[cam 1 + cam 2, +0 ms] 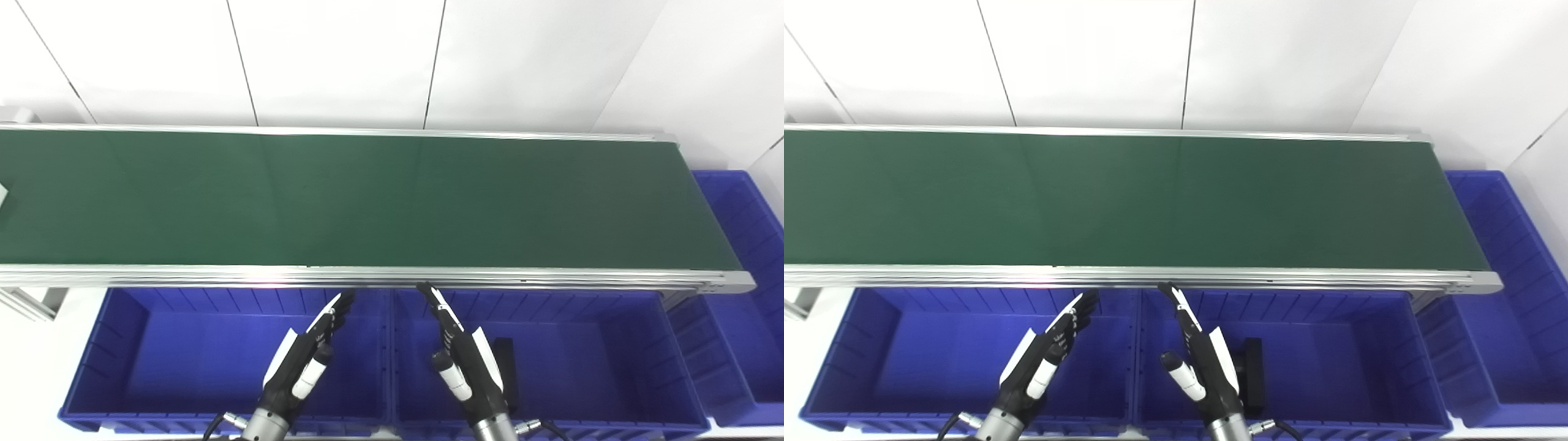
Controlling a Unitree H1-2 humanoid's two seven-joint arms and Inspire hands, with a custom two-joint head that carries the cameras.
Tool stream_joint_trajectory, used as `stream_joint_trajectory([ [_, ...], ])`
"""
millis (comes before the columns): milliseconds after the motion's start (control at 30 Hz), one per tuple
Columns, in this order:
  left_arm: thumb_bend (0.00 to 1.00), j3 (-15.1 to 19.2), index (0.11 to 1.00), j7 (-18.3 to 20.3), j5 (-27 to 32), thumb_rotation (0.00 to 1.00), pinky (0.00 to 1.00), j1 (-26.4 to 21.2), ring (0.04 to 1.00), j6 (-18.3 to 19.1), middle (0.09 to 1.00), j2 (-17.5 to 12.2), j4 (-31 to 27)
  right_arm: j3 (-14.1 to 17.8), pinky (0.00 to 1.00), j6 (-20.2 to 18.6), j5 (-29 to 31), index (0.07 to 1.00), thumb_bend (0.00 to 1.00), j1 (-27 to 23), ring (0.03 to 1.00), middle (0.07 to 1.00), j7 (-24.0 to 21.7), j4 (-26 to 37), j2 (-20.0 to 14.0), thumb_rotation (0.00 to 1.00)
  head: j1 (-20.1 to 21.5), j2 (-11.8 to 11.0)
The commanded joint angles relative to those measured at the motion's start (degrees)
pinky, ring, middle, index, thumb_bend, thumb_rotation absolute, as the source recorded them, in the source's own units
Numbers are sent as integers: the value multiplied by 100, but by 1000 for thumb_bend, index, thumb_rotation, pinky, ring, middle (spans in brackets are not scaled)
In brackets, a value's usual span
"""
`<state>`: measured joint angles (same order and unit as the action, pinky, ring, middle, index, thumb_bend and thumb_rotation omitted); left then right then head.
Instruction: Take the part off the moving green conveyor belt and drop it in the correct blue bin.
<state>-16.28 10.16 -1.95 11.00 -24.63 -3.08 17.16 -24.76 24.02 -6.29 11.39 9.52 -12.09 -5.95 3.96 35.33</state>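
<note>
Both my hands wait empty, fingers stretched and slightly apart, just below the near rail of the green conveyor belt: my left hand over the left blue bin, my right hand over the middle blue bin. A white part just shows at the far left end of the belt; a dark flat part already lies in the middle bin, just beside my right hand. I judge it best to stay poised near the rail, ready to time a reach.

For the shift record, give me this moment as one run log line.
belt: white part just coming into view at far left | left hand: open, over left bin | right hand: open, over middle bin holding dark part
</note>
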Motion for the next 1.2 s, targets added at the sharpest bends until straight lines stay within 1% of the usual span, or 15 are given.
stream_joint_trajectory([
  [0, 822, -35, 947, -80, -25, 1000, 974, -30, 981, -229, 971, 12, -167, 16, 1000, 290, 41, 945, 898, -67, 1000, 986, -63, 56, 31, 1000, -15, -7],
  [167, 820, -46, 947, -85, 22, 1000, 976, -39, 983, -229, 973, 23, -154, 39, 1000, 290, 77, 943, 902, -61, 994, 982, -91, -43, 11, 1000, -33, -5],
  [267, 826, -50, 949, -97, 20, 1000, 982, -49, 987, -229, 976, 33, -142, 41, 999, 290, 42, 947, 888, -43, 990, 981, -69, -61, -12, 1000, -41, -16],
  [633, 847, -180, 943, -348, -127, 1000, 976, -68, 980, -229, 969, -13, -163, 46, 986, 291, 65, 944, 873, -40, 983, 978, -84, -207, -22, 1000, -59, -20],
  [800, 858, -175, 947, -301, -59, 1000, 981, -63, 985, -229, 973, -22, -159, 34, 973, 291, 21, 943, 874, -39, 978, 978, -36, -237, -8, 1000, -31, -19],
  [933, 849, -173, 949, -282, -41, 1000, 982, -60, 986, -229, 974, -31, -151, 32, 964, 291, 25, 943, 876, -27, 976, 978, -39, -227, -1, 1000, -35, -7],
  [1167, 846, -163, 945, -365, -84, 1000, 967, -61, 977, -229, 970, -31, -178, 34, 970, 291, 48, 943, 880, -10, 979, 977, -40, -180, -18, 1000, -26, 4],
])
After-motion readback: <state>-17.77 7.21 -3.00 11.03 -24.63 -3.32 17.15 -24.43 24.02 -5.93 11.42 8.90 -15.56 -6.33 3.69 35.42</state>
